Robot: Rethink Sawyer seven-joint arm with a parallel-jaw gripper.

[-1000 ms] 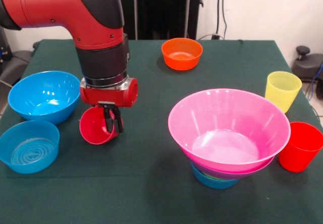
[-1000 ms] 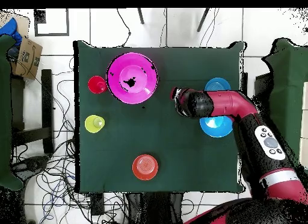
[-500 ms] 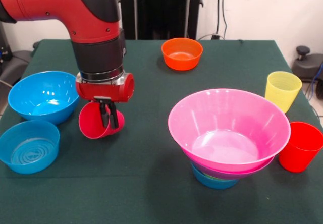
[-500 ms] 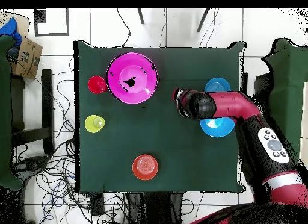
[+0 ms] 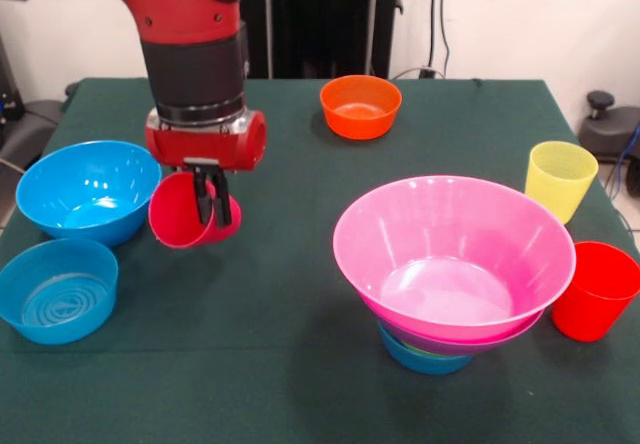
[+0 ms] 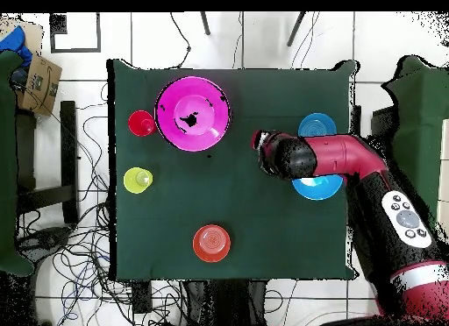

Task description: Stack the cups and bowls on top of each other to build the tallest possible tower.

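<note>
The arm comes in from the upper left of the front view, bends at the elbow and points its wrist straight down over the left half of the worktop (image 5: 300, 364). Its gripper (image 5: 212, 207) is pinching the rim of a red cup (image 5: 185, 216), one finger inside and one outside, so the cup hangs tilted with its mouth turned toward the camera, clear of the cloth.

Just left of the held cup sits a deep blue bowl (image 5: 88, 189), its rim nearly level with the cup; a shallower blue bowl (image 5: 55, 289) lies in front of that, near the worktop's left edge. The middle of the cloth between the held cup and the tower (image 5: 452, 264) is open. The tower stands right of centre: a small blue bowl (image 5: 425, 357) at the bottom and the wide pink bowl (image 5: 452, 249) on top, with thin rims of other bowls between. A yellow cup (image 5: 560, 179) and a second red cup (image 5: 596, 289) stand just beside it at the right edge. An orange bowl (image 5: 360, 105) sits alone at the far side.

Compared with a second ago, the gripper and cup are higher and a little further left, closer to the deep blue bowl; nothing else has shifted.
</note>
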